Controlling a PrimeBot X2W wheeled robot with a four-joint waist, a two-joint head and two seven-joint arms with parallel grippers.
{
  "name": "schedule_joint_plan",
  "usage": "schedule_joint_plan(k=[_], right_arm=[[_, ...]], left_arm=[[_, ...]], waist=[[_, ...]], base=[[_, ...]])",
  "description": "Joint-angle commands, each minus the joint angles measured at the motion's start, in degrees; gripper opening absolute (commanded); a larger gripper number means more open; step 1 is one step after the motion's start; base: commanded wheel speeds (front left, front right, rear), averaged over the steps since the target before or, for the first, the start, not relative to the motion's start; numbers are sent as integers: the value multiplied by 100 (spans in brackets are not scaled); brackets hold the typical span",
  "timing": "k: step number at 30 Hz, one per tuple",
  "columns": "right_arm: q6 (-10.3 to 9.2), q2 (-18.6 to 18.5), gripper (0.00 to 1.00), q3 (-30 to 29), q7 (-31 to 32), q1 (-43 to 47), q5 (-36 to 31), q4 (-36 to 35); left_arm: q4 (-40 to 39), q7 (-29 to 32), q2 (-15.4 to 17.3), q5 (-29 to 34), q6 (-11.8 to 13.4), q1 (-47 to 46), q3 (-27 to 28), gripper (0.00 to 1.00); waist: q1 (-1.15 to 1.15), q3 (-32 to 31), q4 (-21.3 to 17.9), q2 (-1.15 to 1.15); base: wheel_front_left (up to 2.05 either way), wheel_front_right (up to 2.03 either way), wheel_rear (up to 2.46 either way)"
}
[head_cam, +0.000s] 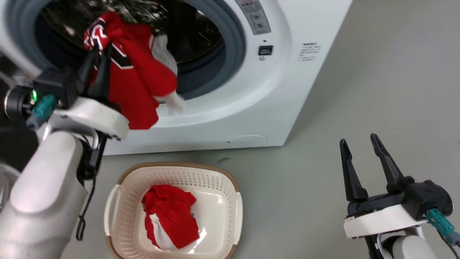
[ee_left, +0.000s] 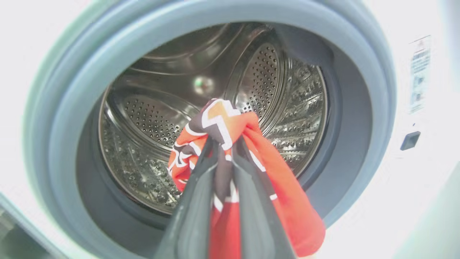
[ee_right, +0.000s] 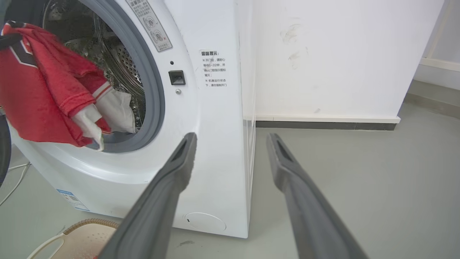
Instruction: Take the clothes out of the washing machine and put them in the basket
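Red jersey [head_cam: 138,82] is clamped in my left gripper [head_cam: 100,59], fingers closed on a bunched fold. It hangs at the washer [head_cam: 287,93] mouth. Soft, light, limp: I judge it will drape and swing, so a thick bunch is the best hold. Basket [head_cam: 179,166] sits below, with one red garment [head_cam: 169,212] inside. Right gripper [head_cam: 359,142] is spread and empty.

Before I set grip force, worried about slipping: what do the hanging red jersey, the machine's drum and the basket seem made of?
Jersey: likely a thin synthetic knit, matte; it hangs in soft folds, lettering looks printed.
Drum: seemingly stainless steel, glossy; perforated, mirror-like highlights.
Basket: moulded plastic, cream, smooth, slight sheen; its brown rim looks woven but may be moulded too.
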Motion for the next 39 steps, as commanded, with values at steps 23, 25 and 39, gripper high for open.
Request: schedule_joint_plan(k=[23,25,39], right_arm=[[-5,0,100,-162,-12,-15,-215,46],[-6,-1,100,-169,-12,-83,-249,32],[-5,1,100,-358,-11,-545,-324,-267]], left_arm=[[-1674,78,-81,373,-292,2388,-815,0],[-1438,65,-138,446,-408,2282,-926,0],[434,-20,-702,783,-926,1274,-1397,0]], waist=[[1,-3,657,0],[1,157,601,0],[1,1673,159,0]], base=[[0,0,0],[0,0,0],[0,0,0]])
